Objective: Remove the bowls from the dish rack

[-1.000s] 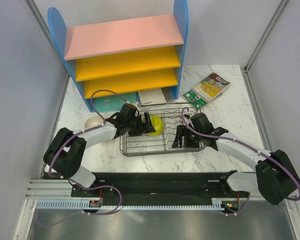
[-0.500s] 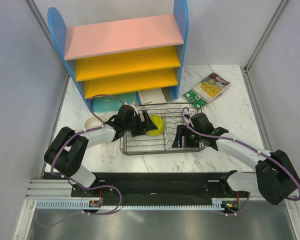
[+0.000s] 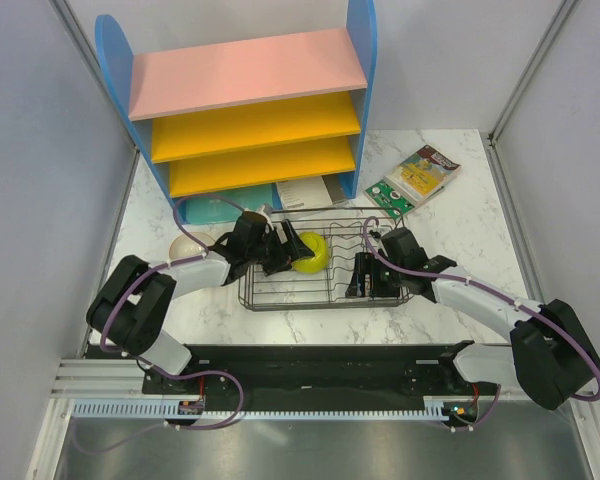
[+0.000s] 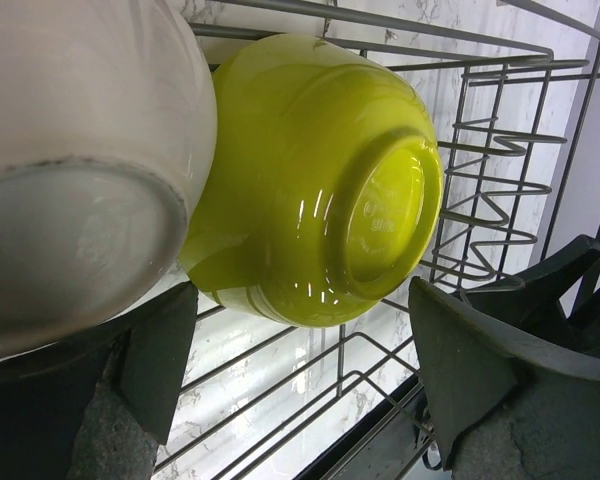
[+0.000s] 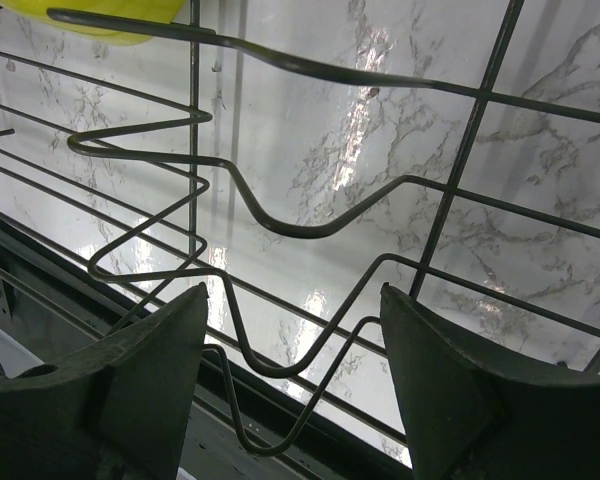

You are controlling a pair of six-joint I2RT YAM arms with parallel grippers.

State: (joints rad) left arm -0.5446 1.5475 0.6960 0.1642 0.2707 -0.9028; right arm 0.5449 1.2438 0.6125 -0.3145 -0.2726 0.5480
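Two arms reach into the dish rack (image 3: 310,296), which sits mid-tabletop (image 3: 450,215) just in front of the blue shelf unit (image 3: 250,100). Over the last second my left arm has crept forward, so the left end effector (image 3: 286,250) now stands spread wide, close up to the yellow-green bowl (image 3: 312,250) and gripping nothing; I judge a squeeze comes next. The right end effector (image 3: 365,278), also spread and empty, has barely moved over the rack's right half. That bowl lies on its side in the rack's left part, glossy, foot ring toward the wrist camera, with a white bowl (image 4: 70,170) touching it
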